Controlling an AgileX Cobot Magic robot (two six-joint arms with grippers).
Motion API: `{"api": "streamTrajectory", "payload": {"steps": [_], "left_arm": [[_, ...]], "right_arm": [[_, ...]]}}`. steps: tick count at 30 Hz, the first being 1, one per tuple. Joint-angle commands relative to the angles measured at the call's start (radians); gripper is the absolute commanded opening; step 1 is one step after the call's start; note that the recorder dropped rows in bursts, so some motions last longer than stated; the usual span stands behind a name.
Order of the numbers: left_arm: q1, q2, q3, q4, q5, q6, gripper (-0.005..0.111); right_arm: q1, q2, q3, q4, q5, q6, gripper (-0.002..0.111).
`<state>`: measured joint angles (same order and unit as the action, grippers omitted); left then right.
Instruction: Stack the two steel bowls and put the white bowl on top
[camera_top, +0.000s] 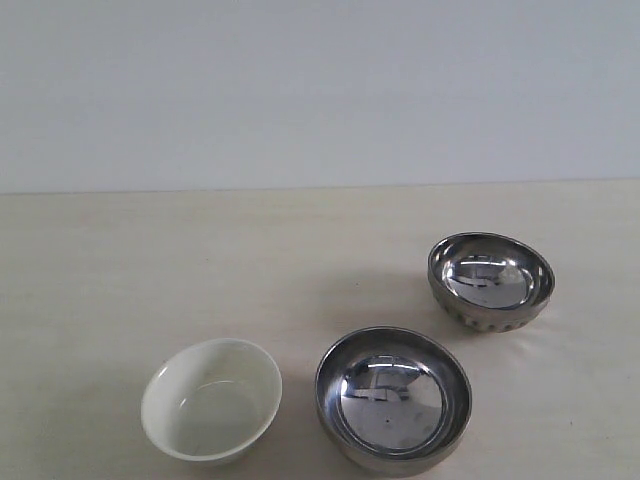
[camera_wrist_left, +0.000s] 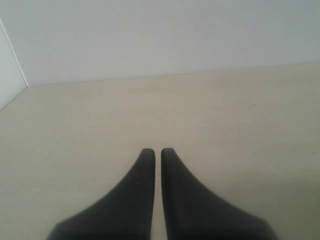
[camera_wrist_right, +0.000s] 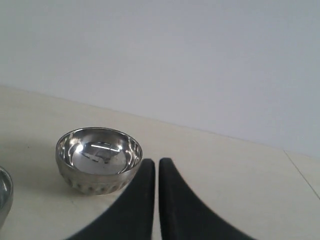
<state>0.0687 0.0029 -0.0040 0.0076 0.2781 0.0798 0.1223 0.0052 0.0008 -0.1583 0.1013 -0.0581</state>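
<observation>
Smooth bowl (camera_top: 393, 400), dimpled bowl (camera_top: 490, 281), white bowl (camera_top: 212, 400), apart

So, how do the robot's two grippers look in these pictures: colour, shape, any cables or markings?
Both look alike. The left gripper and the right gripper each have two matte black fingers. These are broad at the base, curve inward and narrow to small rounded tips. No cables, labels or markings show on them. Nothing more of the robot shows in any view.

White bowl (camera_top: 212, 402): no text or mark legible.
Smooth steel bowl (camera_top: 393, 400): reflections only; no legible brand or number.
Dimpled steel bowl (camera_top: 491, 282): no legible stamp or label.
Table (camera_top: 150, 260): plain, no lettering.
Wall (camera_top: 320, 90): plain, no sign.
</observation>
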Motion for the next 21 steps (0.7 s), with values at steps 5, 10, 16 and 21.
{"api": "streamTrajectory", "payload": {"steps": [5,10,16,21], "left_arm": [[0.005,-0.003,0.004,-0.008,0.0,0.004,0.004],[0.005,-0.003,0.004,-0.008,0.0,0.004,0.004],[0.005,-0.003,0.004,-0.008,0.0,0.004,0.004],[0.005,-0.003,0.004,-0.008,0.0,0.004,0.004]], "right_arm": [[-0.003,-0.005,-0.001,-0.007,-0.316,0.036,0.0],[-0.003,-0.005,-0.001,-0.004,-0.61,0.42,0.0],[-0.003,-0.005,-0.115,-0.012,-0.465,0.454,0.0],[-0.003,0.029,-0.315,-0.024,-0.192,0.452,0.0]]}}
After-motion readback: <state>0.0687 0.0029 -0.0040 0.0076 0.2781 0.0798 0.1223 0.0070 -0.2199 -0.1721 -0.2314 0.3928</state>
